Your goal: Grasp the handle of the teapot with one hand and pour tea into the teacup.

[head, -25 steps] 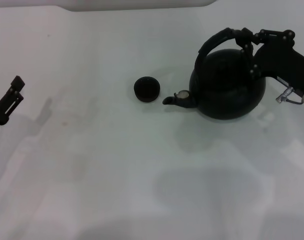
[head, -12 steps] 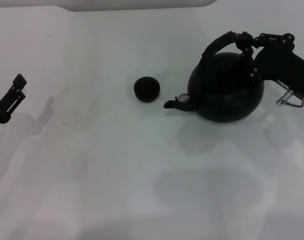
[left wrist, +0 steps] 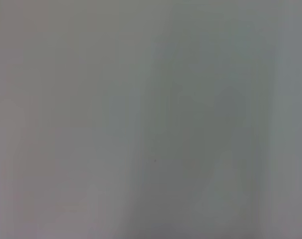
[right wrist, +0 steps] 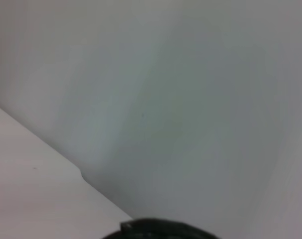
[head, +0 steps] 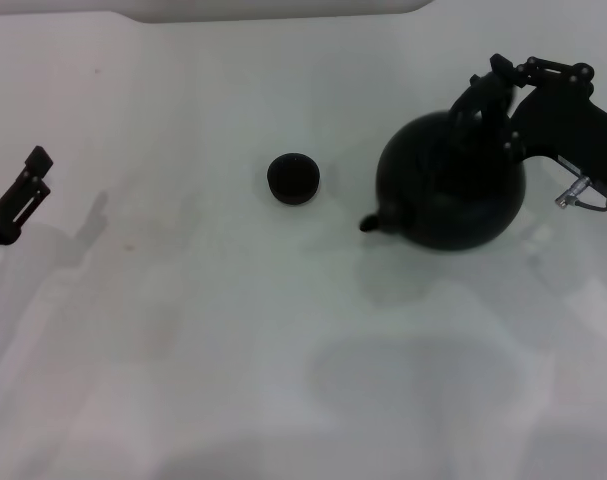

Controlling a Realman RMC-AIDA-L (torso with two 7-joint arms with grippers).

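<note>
While standing upright on the table, the teapot (head: pixel 451 184), handle (head: pixel 475 100) being let go by right hand (head: pixel 495 92); left hand (head: pixel 18 192) wide, parked.

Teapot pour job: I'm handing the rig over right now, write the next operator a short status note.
Right gripper is opening to let go of the handle, the teapot upright on the table with its spout pointing toward the robot's left. Left gripper is parked open at the far left. The teacup stands on the table, apart from the spout.
Done: handle grasped, pot set down on the table.
Left: finish letting go of the handle and back the right gripper away.
</note>
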